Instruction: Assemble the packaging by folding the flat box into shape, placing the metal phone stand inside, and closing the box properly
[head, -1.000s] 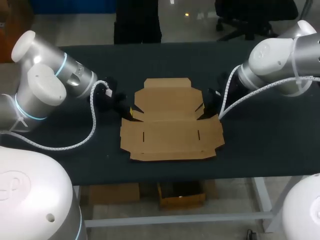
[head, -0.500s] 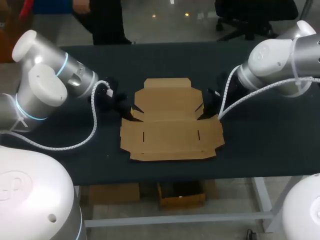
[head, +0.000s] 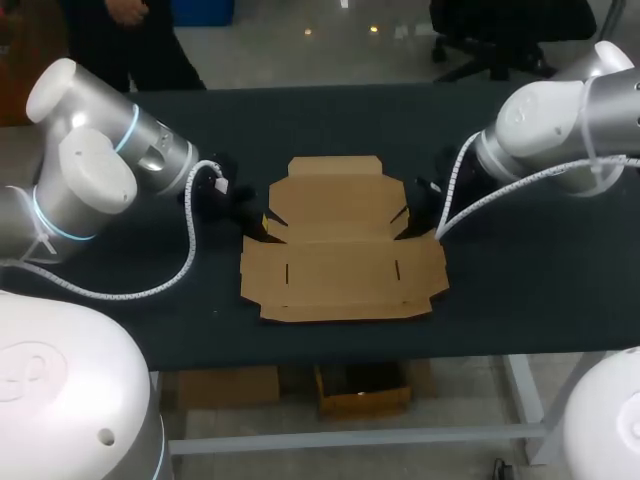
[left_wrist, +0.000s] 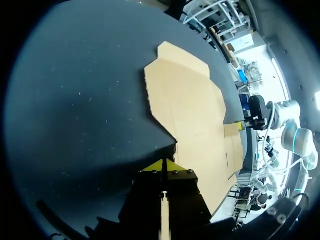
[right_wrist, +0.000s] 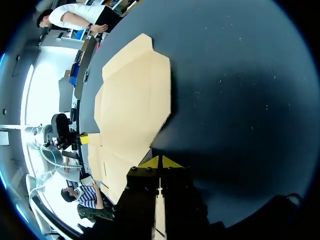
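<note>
Beginning the fold: left gripper (left_wrist: 163, 166) and right gripper (right_wrist: 160, 161), both closed and empty, flank the box (head: 340, 265); next, we judge, each must raise the edge just ahead.

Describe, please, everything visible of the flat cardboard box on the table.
The box is an unfolded sheet of plain brown cardboard, lying flat near the middle of the dark table. It has a smaller far panel with cut corners, a wider near panel with two short slits, and notches between them at both sides. The left gripper and right gripper sit at those notches; contact cannot be confirmed.
</note>
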